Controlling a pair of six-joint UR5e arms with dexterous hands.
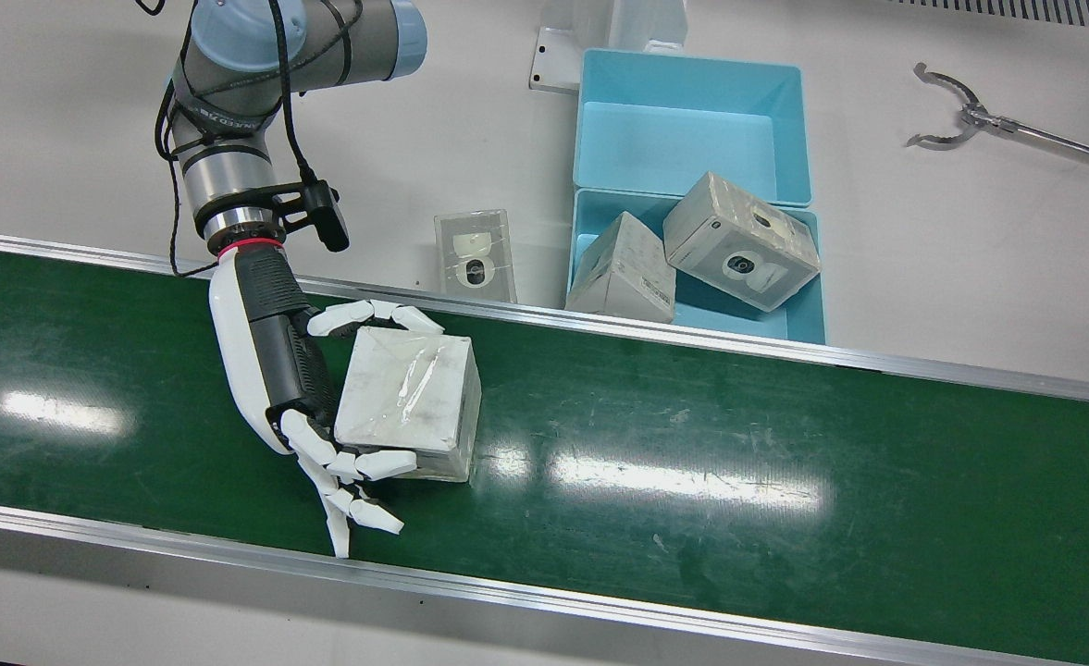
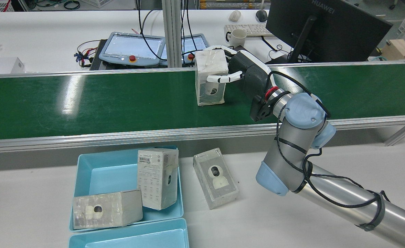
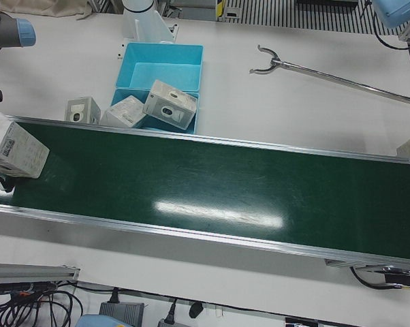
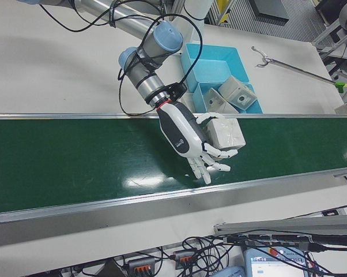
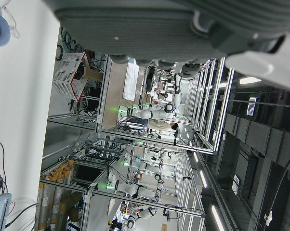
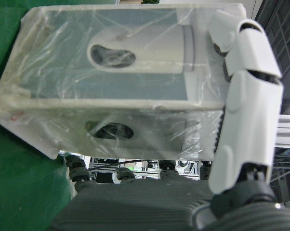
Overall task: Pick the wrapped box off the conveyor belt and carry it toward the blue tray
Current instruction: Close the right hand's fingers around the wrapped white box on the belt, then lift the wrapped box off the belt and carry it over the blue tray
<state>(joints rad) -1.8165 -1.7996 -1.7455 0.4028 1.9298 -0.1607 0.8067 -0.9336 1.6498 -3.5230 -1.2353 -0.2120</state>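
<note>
A: Nearest the front view's lens, the right hand [image 1: 308, 388] lies over the green conveyor belt [image 1: 785, 481], its fingers [image 1: 373, 317] wrapped round the wrapped box [image 1: 407, 402]: some over the far edge, some under the near corner.

B: And the box itself?

A: It is on or just above the belt, tilted a little; whether it touches cannot be told. Across the belt's far rail, on the white bench [image 1: 970, 277], sits the blue tray [image 1: 789, 319] holding two similar boxes, with a second, bare tray [image 1: 687, 120] behind it and a loose box [image 1: 476, 254] just beside.

B: What about the rear view?

A: There the right hand [image 2: 248, 70] clasps the wrapped box [image 2: 210, 77] from the view's right side, at the belt's far edge. The blue tray [image 2: 85, 172] lies on the near bench, well apart.

B: The right-front view?

A: The same clasp: right hand [image 4: 191, 138], wrapped box [image 4: 226, 133], fingers closed around it.

B: And the left hand?

A: Only its own camera hints at it: a dark housing blocks the top, the lab beyond. Its fingers' state cannot be told.

B: The right hand view?

A: One white finger [image 6: 243, 96] is pressed against the plastic film of the wrapped box [image 6: 121, 82].
</note>
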